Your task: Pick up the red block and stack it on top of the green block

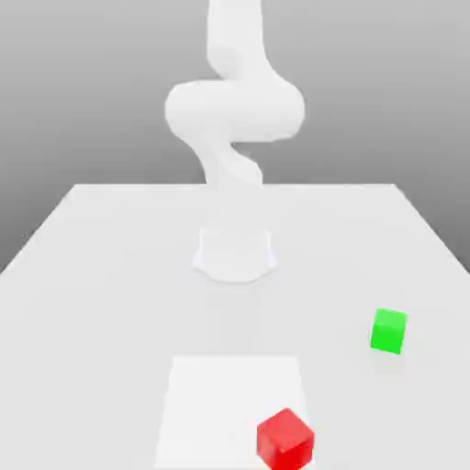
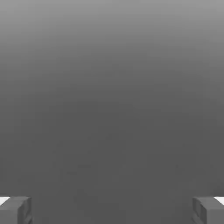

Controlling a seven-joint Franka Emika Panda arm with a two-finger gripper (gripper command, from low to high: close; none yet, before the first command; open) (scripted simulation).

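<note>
The red block point(image 1: 285, 439) lies on the white table near the front edge, at the corner of a brighter white square patch point(image 1: 220, 404). The green block point(image 1: 388, 330) sits farther back, toward the exterior view's right, apart from the red one. The white arm point(image 1: 234, 110) rises from its base point(image 1: 235, 254) at the table's middle and bends upward out of the picture. In the hand view my gripper point(image 2: 112, 210) is open: its two grey fingertips point(image 2: 15, 210) stand far apart with nothing between them, against a plain grey background.
The white table point(image 1: 110, 275) stretches wide on both sides of the arm's base. Its back edge runs behind the base, and its side edges slant outward toward the front.
</note>
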